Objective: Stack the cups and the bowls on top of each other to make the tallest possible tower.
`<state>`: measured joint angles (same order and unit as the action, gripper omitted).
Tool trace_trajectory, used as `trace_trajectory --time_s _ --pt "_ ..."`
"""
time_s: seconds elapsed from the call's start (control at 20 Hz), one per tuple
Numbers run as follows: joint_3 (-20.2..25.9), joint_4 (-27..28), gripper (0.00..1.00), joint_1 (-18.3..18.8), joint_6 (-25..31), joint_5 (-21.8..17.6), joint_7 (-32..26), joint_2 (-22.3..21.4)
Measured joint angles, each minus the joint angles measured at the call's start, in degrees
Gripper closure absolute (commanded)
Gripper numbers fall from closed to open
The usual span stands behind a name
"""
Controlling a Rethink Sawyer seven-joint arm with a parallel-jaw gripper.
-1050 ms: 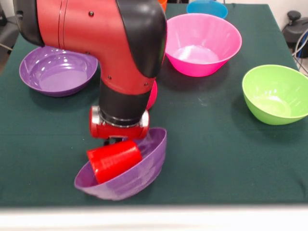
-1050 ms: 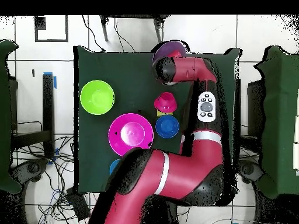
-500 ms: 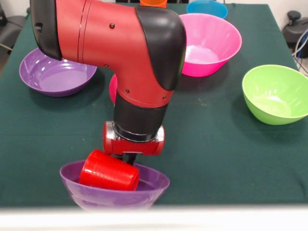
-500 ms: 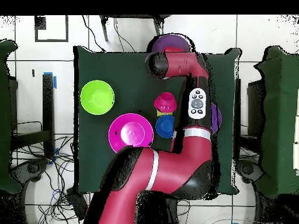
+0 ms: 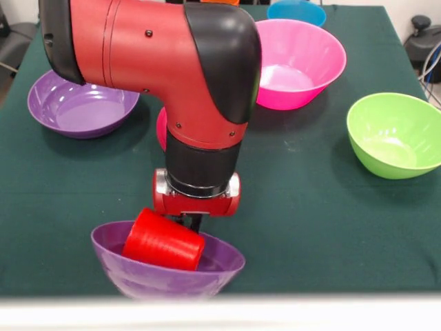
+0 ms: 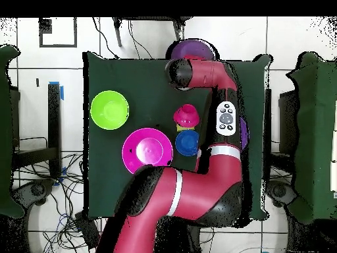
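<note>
The near purple bowl (image 5: 169,269), tipped steeply on its side a second ago, is now tilted only slightly at the worktop's front edge. The red cup (image 5: 162,241) lies tilted inside it, shifted slightly right since half a second ago.

A: What sits right under the tool (image 5: 195,222)?
B: A red cup (image 5: 163,241), tipped on its side, lying inside a wide purple bowl (image 5: 167,270) at the tabletop's (image 5: 310,221) edge. The cup's rim touches the tool; whether it is gripped is hidden.

A: And the other bowls?
B: A second purple bowl (image 5: 81,102) stands upright, well off to the tool's side. The big pink bowl (image 5: 298,63) and the lime green bowl (image 5: 394,135) stand upright on the other side, apart from each other. A light blue bowl (image 5: 296,11) shows just beyond the pink one.

A: Anything behind the arm?
B: Overhead, a small crimson bowl (image 6: 186,116) lies upside down beside a dark blue one (image 6: 187,142).
</note>
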<state>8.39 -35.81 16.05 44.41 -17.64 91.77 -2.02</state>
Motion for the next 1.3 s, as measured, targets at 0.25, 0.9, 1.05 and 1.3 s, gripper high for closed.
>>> trace_trajectory --time_s 0.25,0.9,1.05,1.3 --pt "-0.23 -3.83 1.0 0.85 -0.01 0.53 0.0 -1.72" --pt "-2.51 -10.92 1.0 2.35 4.81 0.43 0.0 -5.34" --pt "-3.95 -10.9 1.0 2.31 15.37 0.42 0.0 -5.6" --pt "-5.78 -10.81 1.0 2.31 33.38 0.3 0.0 -5.77"
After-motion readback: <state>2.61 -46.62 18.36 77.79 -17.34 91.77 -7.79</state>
